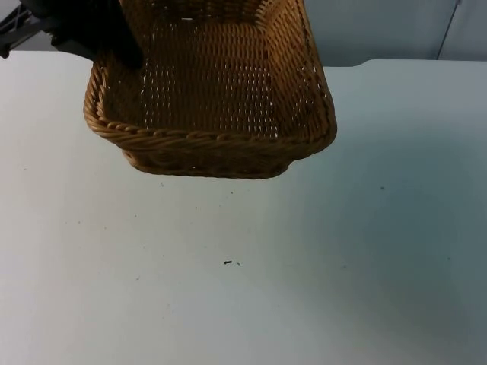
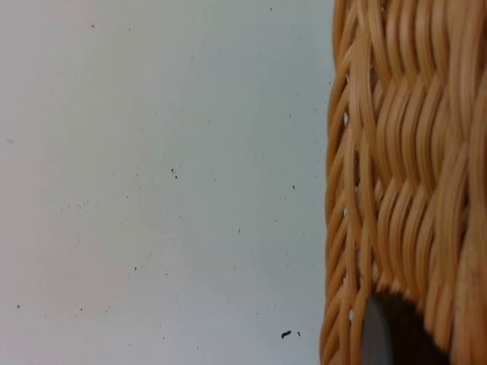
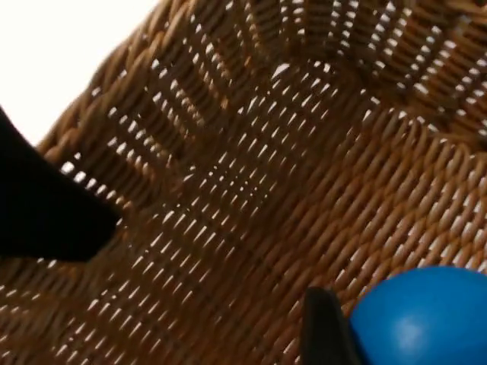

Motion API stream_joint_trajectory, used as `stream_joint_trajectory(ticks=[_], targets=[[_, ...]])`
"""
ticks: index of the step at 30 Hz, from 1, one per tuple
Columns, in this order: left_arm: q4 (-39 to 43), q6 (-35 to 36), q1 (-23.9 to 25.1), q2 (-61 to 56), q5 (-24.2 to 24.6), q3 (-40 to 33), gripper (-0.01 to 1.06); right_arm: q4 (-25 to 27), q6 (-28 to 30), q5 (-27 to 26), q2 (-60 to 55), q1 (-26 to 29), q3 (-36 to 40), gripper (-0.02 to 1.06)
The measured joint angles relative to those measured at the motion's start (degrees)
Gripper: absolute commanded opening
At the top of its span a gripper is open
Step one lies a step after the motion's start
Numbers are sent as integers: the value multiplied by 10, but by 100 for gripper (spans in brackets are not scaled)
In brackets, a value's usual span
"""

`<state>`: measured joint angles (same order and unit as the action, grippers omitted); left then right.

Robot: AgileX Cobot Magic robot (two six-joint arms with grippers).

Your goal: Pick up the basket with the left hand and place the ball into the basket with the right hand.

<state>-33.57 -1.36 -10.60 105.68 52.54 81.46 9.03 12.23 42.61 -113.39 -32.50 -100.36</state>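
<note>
Top view: the white table (image 1: pixel 243 289) takes up most of the scene and ends at the grey wall (image 1: pixel 380 30) along its far edge. A few dark specks (image 1: pixel 227 263) lie on it near the middle. The brown woven basket (image 1: pixel 213 137) hangs above the far part of the table, toward the far left corner, tilted so that its open mouth faces the camera; its near rim is clear of the surface. The left gripper (image 1: pixel 114 42) holds it at the far left rim, its dark shape lying over the weave there. In the left wrist view the basket's outer wall (image 2: pixel 403 190) runs alongside the table (image 2: pixel 152 190), and one black fingertip (image 2: pixel 380 334) presses flat against the wicker, so this claw is pinching the basket rim. The right wrist view looks into the basket (image 3: pixel 251 175). There the right gripper (image 3: pixel 365 327) is pressed onto the blue ball (image 3: pixel 426 319), a black finger (image 3: pixel 323 327) touching the ball's side, with the ball held well clear of the woven floor.
</note>
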Motion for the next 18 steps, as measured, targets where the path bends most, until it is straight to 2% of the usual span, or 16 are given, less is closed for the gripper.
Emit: stream_joint_trajectory(ticks=[5, 9, 12, 14, 15, 16, 18], targets=[[0, 0, 0, 0, 0, 0, 0, 14, 16, -24, -55, -4, -1, 0], [0, 0, 0, 0, 0, 0, 0, 49, 38, -29, -86, -5, -17, 0], [0, 0, 0, 0, -1, 0, 0, 93, 71, -29, -106, -5, -38, 2], [0, 0, 0, 0, -1, 0, 0, 108, 82, -29, -109, -5, -45, 15], [0, 0, 0, 0, -1, 0, 0, 110, 84, -29, -109, -5, -46, 15], [0, 0, 0, 0, -1, 0, 0, 113, 88, -32, -109, -5, -46, 23], [-1, 0, 0, 0, -1, 0, 0, 117, 92, -34, -109, -5, -48, 47]])
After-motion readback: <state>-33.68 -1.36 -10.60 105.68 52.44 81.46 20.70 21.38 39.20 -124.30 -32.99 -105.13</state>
